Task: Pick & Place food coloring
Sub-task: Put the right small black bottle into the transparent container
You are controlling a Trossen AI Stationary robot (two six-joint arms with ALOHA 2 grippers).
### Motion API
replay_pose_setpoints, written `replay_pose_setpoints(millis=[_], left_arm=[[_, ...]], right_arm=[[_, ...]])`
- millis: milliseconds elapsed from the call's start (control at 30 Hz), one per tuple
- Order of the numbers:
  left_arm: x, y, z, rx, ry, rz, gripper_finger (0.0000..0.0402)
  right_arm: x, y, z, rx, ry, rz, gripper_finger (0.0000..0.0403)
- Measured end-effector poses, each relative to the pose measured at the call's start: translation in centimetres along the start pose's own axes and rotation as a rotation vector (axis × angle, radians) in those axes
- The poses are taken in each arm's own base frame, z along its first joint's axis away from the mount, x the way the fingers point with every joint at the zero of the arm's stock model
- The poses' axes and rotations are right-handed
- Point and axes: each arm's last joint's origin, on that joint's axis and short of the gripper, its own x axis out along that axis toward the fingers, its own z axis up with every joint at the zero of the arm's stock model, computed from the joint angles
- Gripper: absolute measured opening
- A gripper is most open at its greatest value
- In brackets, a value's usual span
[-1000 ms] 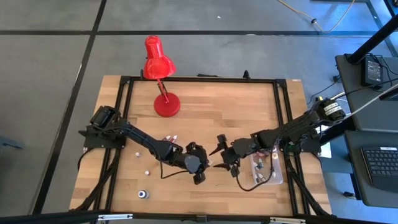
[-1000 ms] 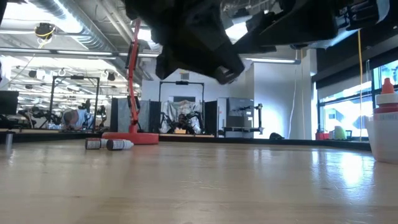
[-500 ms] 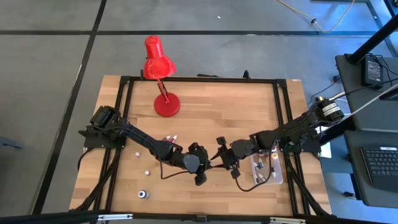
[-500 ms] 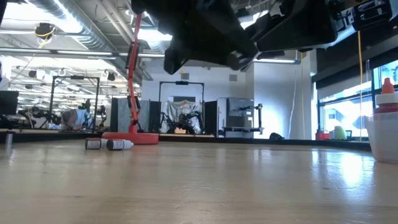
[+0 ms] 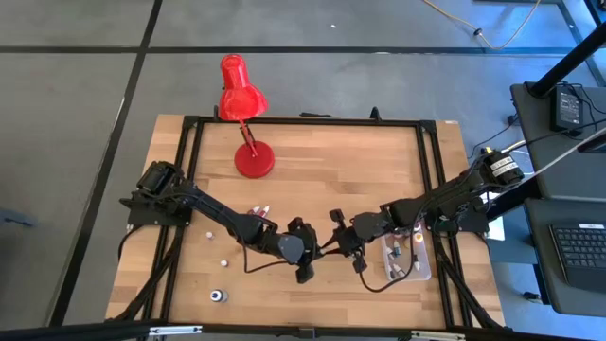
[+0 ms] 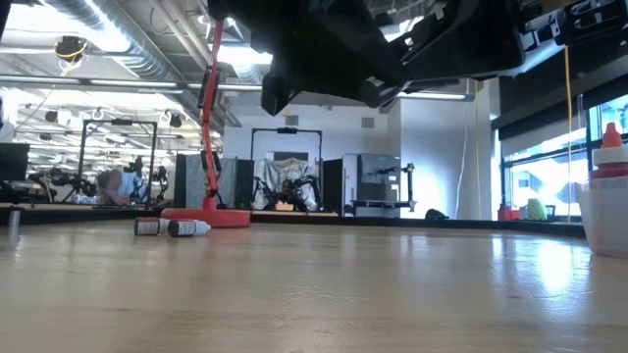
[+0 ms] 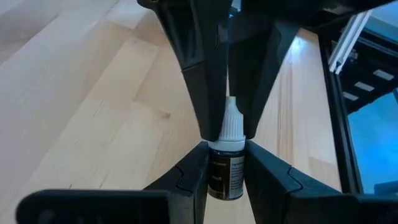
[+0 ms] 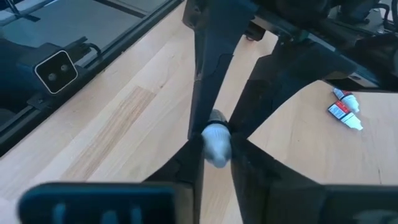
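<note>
Left wrist view: bottle (image 7: 226, 168) upright, cap seemingly uppermost.

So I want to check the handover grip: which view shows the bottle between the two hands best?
The left wrist view: the bottle shows cap and dark body, clamped by both hands. The right wrist view shows only its white cap. The high and low views hide it.

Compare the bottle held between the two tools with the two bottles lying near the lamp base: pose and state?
1. The held bottle is up off the table; the two loose bottles lie on the wood.
2. The held bottle is gripped by the left tool on its dark body and the right tool on its white cap; nothing touches the loose bottles.

Shared: small dropper bottles with white caps.
</note>
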Motion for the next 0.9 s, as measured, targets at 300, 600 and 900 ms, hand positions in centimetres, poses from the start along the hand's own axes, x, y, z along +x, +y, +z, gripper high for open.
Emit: replay_pose_setpoints(millis=[300,600,900], left_arm=[[0.0,0.0,0.0,0.027,-0.003,-0.002,0.0098],[0.0,0.0,-0.1,0.064,0.041,-0.031,0.0186],[-0.4,0.7,-1.3,0.046,0.198,0.008,0.0213]], right_arm=[[0.0,0.0,0.0,0.011,0.000,-0.001,0.0054],[-0.1,-0.1,-0.3,0.022,0.041,-0.042,0.0054],[-3.1,-0.1,1.3,0.172,0.232,-0.055,0.0054]])
